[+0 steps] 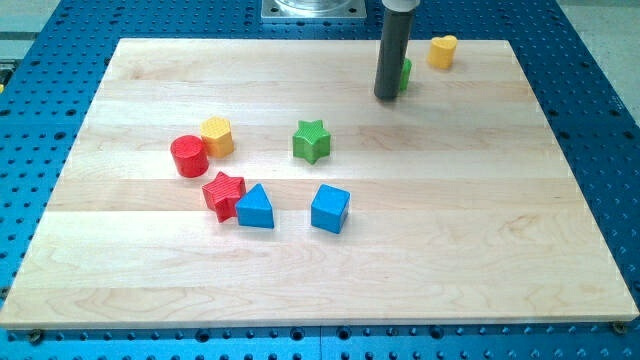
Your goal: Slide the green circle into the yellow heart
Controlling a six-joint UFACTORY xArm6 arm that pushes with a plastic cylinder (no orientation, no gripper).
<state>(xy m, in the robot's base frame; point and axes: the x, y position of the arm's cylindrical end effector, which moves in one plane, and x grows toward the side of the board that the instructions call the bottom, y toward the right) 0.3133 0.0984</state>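
The green circle [405,73] is near the view's top right, mostly hidden behind my rod; only its right edge shows. The yellow heart [443,50] sits a little up and to the right of it, close to the board's top edge, with a small gap between them. My tip [386,97] rests on the board right against the green circle's left side.
A green star [312,141] lies mid-board. At the left are a red cylinder [189,156] touching a yellow hexagon-like block [217,135], a red star [223,192], a blue triangle [255,207] and a blue cube [330,208]. The wooden board [500,250] sits on a blue perforated table.
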